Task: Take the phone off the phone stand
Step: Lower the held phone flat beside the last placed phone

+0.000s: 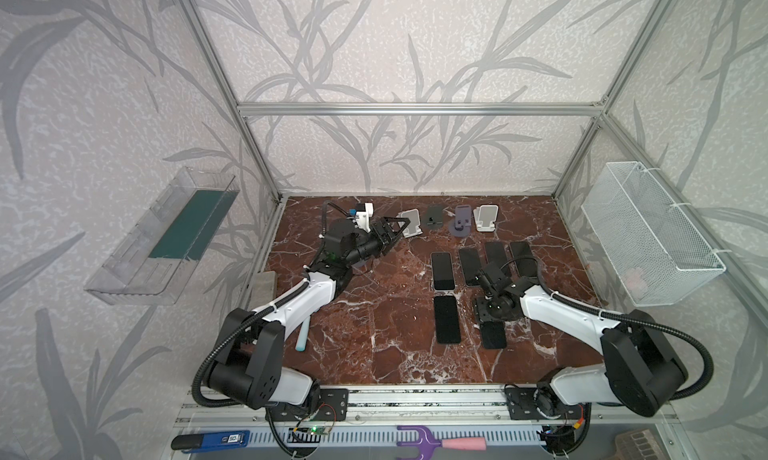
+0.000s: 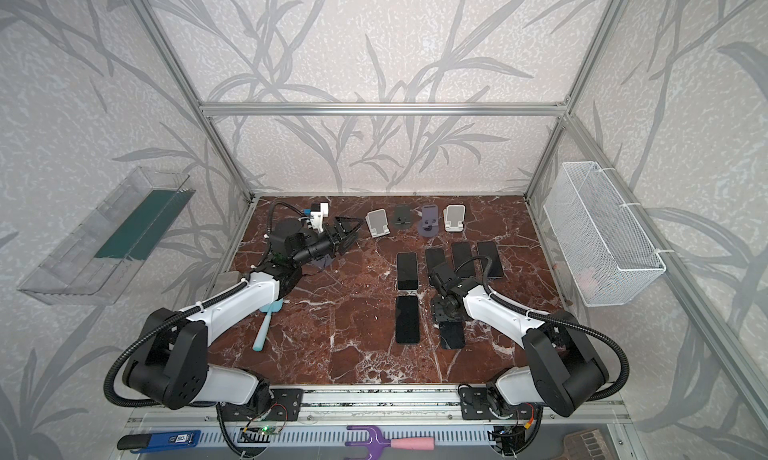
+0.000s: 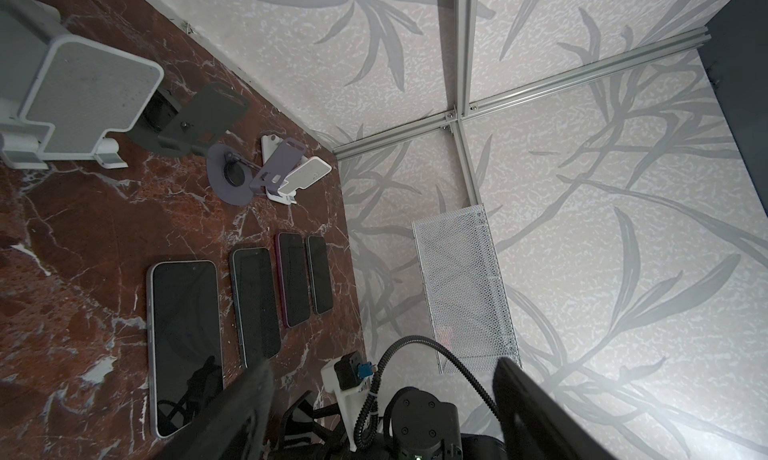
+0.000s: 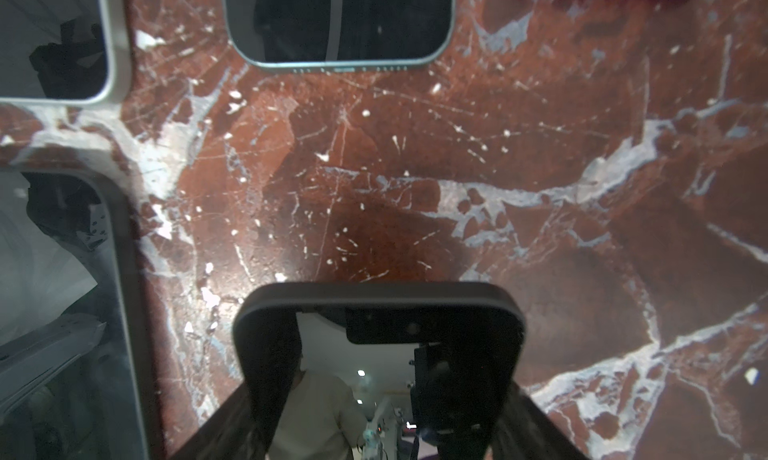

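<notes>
Phone (image 4: 365, 354): off the stands (image 1: 461, 221) and low at the front of the table (image 1: 374, 333). I cannot tell if it already lies flat.
Right gripper (image 1: 493, 318): comes from above, and its fingers (image 4: 232, 429) clasp the phone by its two long sides.
Drop risk: if the fingers let go while one end is raised, the phone may slap on the hard table.
Neighbour phone (image 1: 446, 318): just beside; a skewed release could push the phone against it.
Lift-off risk: the case may stick to a finger and be dragged upward.
Left gripper (image 1: 399, 225): fingers spread with nothing between them, tips in the air, clear of the stands.
</notes>
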